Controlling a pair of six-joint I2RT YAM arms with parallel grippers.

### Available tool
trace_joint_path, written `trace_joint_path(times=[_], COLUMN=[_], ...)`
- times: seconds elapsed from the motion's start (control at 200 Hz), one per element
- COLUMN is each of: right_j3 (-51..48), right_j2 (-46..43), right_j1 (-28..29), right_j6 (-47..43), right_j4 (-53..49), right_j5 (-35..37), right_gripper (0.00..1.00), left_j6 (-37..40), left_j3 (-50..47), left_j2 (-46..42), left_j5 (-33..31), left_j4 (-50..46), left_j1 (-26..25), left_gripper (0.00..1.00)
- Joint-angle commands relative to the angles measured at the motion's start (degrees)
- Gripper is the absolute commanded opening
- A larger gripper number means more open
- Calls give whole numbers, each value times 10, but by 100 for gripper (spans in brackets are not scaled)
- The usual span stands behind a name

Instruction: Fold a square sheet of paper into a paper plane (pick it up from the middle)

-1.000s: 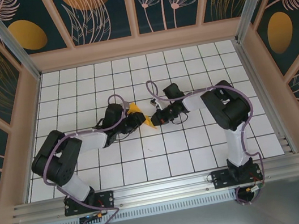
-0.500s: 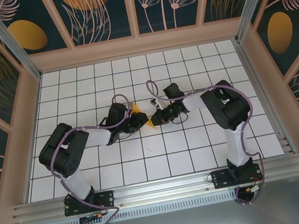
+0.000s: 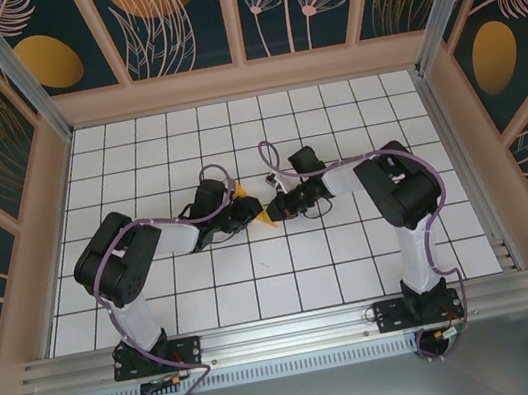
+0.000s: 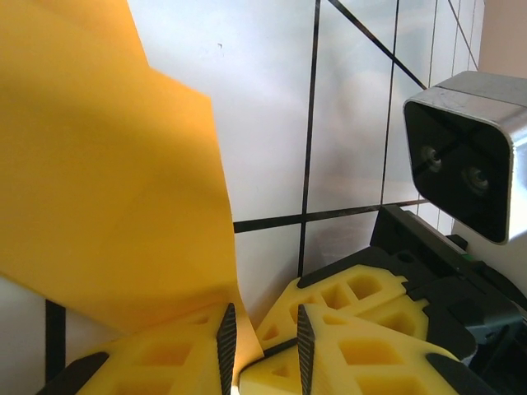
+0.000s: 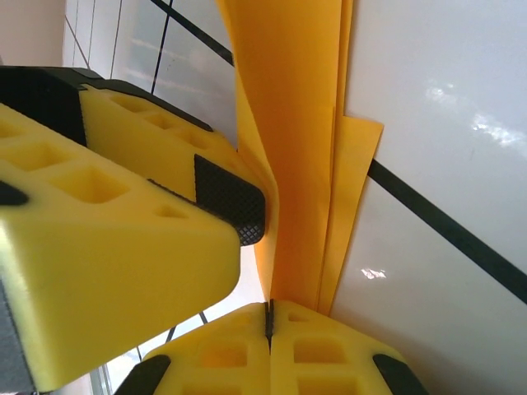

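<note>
Over the table [image 3: 356,263], the right tool [image 5: 268,317] pinches paper [image 5: 292,123].

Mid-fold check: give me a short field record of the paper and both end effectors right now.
paper: orange-yellow folded paper sheet, creased, between both arms over the white gridded tabletop
right end effector: shut on the paper's folded layers
left end effector: jaws apart, paper's edge at one finger
progress: folded layers visible, plane unfinished

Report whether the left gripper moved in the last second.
Yes. The yellow-fingered black left gripper has slid slightly rightward across the white grid-tiled table, toward the right gripper pinching the folded orange-yellow paper.
</note>
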Motion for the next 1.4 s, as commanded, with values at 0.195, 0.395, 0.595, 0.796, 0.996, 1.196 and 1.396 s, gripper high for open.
trace_joint_path(times=[0.195,0.395,0.595,0.796,0.996,1.196,1.396], right_j3=[10,11,5,-14,-47,-60,-26], right_j2=[17,13,-11,-51,-95,-136,-102], right_j1=[-4,-4,-4,-4,-4,0,10], right_j6=[-4,-5,2,14,25,44,49], right_j4=[-23,-28,-24,-22,-24,-23,-36], right_j5=[19,24,13,17,42,69,82], right_gripper=[0,0,3,7,10,13,6], left_j6=[7,4,-1,-7,-7,-7,-8], left_j3=[20,32,39,44,45,46,46], left_j2=[17,20,24,37,39,38,37], left_j5=[-36,-60,-74,-76,-79,-81,-85], left_j4=[-48,-89,-114,-132,-142,-148,-152], left_j1=[-3,-3,-3,-3,-3,-3,-3], left_gripper=[29,29,29,29,28,25,18])
